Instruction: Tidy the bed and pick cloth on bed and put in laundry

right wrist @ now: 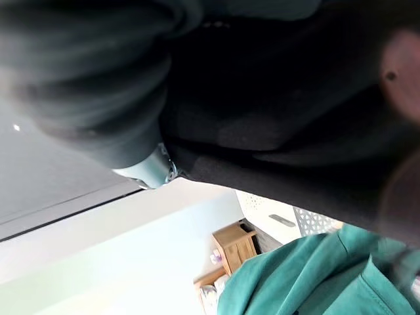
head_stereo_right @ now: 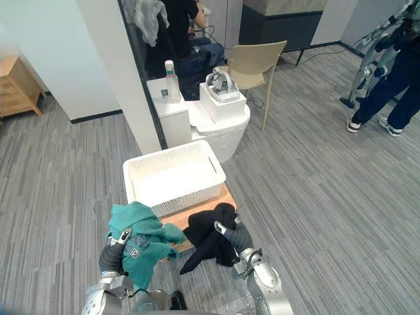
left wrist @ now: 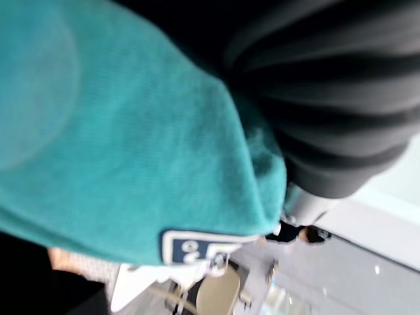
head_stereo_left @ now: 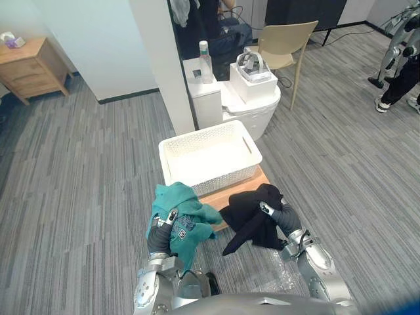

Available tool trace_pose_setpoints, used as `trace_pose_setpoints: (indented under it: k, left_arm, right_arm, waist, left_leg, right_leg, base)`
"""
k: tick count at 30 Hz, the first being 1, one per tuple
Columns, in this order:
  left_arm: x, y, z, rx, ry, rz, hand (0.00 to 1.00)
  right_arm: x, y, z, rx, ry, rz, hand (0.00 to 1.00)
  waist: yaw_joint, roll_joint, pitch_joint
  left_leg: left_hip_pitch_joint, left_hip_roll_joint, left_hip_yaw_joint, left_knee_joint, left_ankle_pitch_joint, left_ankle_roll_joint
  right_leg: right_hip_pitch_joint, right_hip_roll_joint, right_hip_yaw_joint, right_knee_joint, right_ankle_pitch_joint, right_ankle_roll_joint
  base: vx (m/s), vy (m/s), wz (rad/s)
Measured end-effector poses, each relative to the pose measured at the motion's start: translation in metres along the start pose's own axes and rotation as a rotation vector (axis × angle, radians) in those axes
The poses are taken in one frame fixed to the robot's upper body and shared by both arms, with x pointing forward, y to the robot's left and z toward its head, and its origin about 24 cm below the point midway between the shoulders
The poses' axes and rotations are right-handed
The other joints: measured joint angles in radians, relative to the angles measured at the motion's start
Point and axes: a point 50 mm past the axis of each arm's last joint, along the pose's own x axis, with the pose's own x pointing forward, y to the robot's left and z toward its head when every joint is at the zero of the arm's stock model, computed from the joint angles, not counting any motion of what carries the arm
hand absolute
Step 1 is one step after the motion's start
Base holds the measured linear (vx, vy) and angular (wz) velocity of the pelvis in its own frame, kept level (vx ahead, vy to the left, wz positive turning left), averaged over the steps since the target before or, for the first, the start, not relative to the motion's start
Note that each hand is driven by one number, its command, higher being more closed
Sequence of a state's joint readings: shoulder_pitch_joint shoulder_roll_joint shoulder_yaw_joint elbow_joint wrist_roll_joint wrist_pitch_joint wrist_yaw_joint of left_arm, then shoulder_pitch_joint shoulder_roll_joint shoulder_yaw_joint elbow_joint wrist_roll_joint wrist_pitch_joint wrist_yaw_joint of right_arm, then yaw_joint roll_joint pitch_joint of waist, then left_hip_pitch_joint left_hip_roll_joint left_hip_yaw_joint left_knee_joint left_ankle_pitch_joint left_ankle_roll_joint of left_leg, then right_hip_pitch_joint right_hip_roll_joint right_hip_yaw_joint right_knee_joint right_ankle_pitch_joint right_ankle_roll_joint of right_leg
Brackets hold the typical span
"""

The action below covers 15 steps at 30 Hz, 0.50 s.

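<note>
A teal cloth (head_stereo_left: pixel 186 209) hangs bunched over my left hand (head_stereo_left: pixel 160 235), whose fingers curl into it; the left wrist view shows the same teal cloth (left wrist: pixel 118 131) pressed close. My right hand (head_stereo_left: pixel 279 215) is shut on a black cloth (head_stereo_left: pixel 249 223) that droops toward the floor, seen as dark folds (right wrist: pixel 275 118) in the right wrist view. Both hands are held side by side just short of the white perforated laundry basket (head_stereo_left: pixel 216 176). The basket looks empty and rests on a low wooden stand (head_stereo_left: pixel 239 188).
A white pillar (head_stereo_left: pixel 163 59) rises behind the basket. Beside it are a white cabinet with a bottle (head_stereo_left: pixel 205 60), a white box holding a headset (head_stereo_left: pixel 252 71) and a beige chair (head_stereo_left: pixel 287 38). A wooden nightstand (head_stereo_left: pixel 25 64) is far left. A person's legs (head_stereo_left: pixel 397 82) are far right.
</note>
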<state>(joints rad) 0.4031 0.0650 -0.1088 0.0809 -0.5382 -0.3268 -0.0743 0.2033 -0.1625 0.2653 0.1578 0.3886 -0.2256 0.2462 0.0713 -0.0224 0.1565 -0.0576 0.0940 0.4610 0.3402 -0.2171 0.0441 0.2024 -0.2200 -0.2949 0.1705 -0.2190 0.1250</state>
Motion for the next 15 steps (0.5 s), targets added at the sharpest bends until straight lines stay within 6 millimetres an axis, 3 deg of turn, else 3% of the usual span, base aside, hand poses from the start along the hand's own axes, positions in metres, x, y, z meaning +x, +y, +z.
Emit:
trace_pose_setpoints:
  k: [1, 2, 3, 4, 6, 8, 9, 11, 12, 14, 15]
  left_arm:
    - [0.002, -0.004, 0.001, 0.017, 0.008, -0.032, 1.0]
    - [0.003, -0.006, -0.001, 0.016, 0.025, -0.057, 1.0]
    - [0.003, -0.007, 0.001, 0.02, 0.025, -0.069, 1.0]
    - [0.003, -0.008, 0.004, 0.038, 0.027, -0.107, 1.0]
    - [0.004, -0.01, 0.01, 0.063, 0.017, -0.148, 1.0]
    - [0.007, -0.011, 0.014, 0.073, 0.009, -0.158, 1.0]
    - [0.011, -0.013, 0.016, 0.075, 0.001, -0.166, 1.0]
    - [0.013, -0.013, 0.017, 0.076, 0.0, -0.17, 1.0]
    - [0.014, -0.014, 0.017, 0.079, 0.008, -0.173, 1.0]
    - [0.014, -0.011, 0.018, 0.096, 0.017, -0.177, 1.0]
    - [0.016, -0.01, 0.011, 0.084, 0.045, -0.165, 1.0]
  right_arm:
    - [-0.001, -0.003, -0.002, -0.001, 0.009, -0.027, 1.0]
    - [-0.003, -0.007, -0.006, 0.001, 0.025, -0.061, 1.0]
    - [-0.004, -0.008, -0.007, 0.002, 0.029, -0.073, 1.0]
    - [-0.008, -0.011, -0.01, -0.007, 0.041, -0.114, 1.0]
    - [-0.011, -0.009, -0.014, 0.001, 0.033, -0.148, 1.0]
    - [-0.01, -0.009, -0.009, -0.002, 0.003, -0.144, 1.0]
    - [-0.008, -0.009, 0.003, -0.012, -0.047, -0.143, 1.0]
    - [-0.007, -0.009, 0.013, -0.023, -0.089, -0.14, 1.0]
    - [-0.006, -0.01, 0.024, -0.033, -0.136, -0.144, 1.0]
    - [-0.005, -0.01, 0.035, -0.041, -0.187, -0.149, 1.0]
    - [-0.006, -0.018, 0.039, -0.066, -0.188, -0.17, 1.0]
  waist:
    - [-0.004, -0.017, 0.008]
    - [-0.014, -0.024, 0.011]
    - [-0.018, -0.032, 0.013]
    - [-0.035, -0.045, 0.012]
    - [-0.058, -0.046, 0.008]
    - [-0.061, -0.049, 0.001]
    - [-0.071, -0.043, -0.001]
    - [-0.082, -0.039, -0.003]
    - [-0.083, -0.037, -0.003]
    - [-0.083, -0.072, -0.019]
    - [-0.077, -0.044, -0.024]
  left_leg:
    - [0.012, -0.037, -0.007, -0.017, -0.023, -0.001]
    - [0.04, -0.07, -0.015, -0.051, -0.023, -0.001]
    - [0.055, -0.087, -0.02, -0.068, -0.023, 0.0]
    - [0.1, -0.119, -0.056, -0.107, -0.008, 0.021]
    - [0.146, -0.117, -0.114, -0.129, -0.006, 0.037]
    - [0.165, -0.106, -0.151, -0.146, -0.008, 0.035]
    - [0.169, -0.084, -0.198, -0.156, -0.01, 0.031]
    - [0.172, -0.065, -0.221, -0.162, -0.008, 0.022]
    - [0.181, -0.047, -0.25, -0.161, -0.002, -0.008]
    - [0.182, -0.049, -0.282, -0.132, -0.03, -0.056]
    - [0.199, -0.016, -0.303, -0.128, -0.042, -0.08]
  right_leg:
    - [-0.056, -0.046, 0.004, 0.154, -0.057, 0.017]
    - [-0.156, -0.106, 0.023, 0.394, -0.057, 0.003]
    - [-0.199, -0.129, 0.043, 0.487, -0.039, -0.011]
    - [-0.292, -0.16, 0.113, 0.684, 0.04, -0.012]
    - [-0.344, -0.126, 0.153, 0.748, -0.024, -0.034]
    - [-0.372, -0.083, 0.151, 0.68, -0.054, -0.047]
    - [-0.391, -0.025, 0.152, 0.553, -0.064, -0.046]
    - [-0.399, 0.014, 0.165, 0.438, -0.057, -0.038]
    - [-0.403, 0.054, 0.186, 0.311, -0.024, -0.036]
    - [-0.371, 0.08, 0.201, 0.075, 0.22, -0.055]
    - [-0.341, 0.106, 0.181, 0.067, 0.244, -0.067]
  base:
    - [-0.02, 0.085, 0.25]
    - [-0.02, 0.077, 0.29]
    - [0.07, 0.141, 0.52]
    - [0.11, 0.088, 0.59]
    - [0.17, 0.072, 0.8]
    - [0.19, -0.019, 0.7]
    - [0.21, -0.068, 0.84]
    - [0.21, -0.098, 0.72]
    - [0.34, -0.166, 0.71]
    - [0.41, -0.227, 0.68]
    - [0.31, -0.173, 0.42]
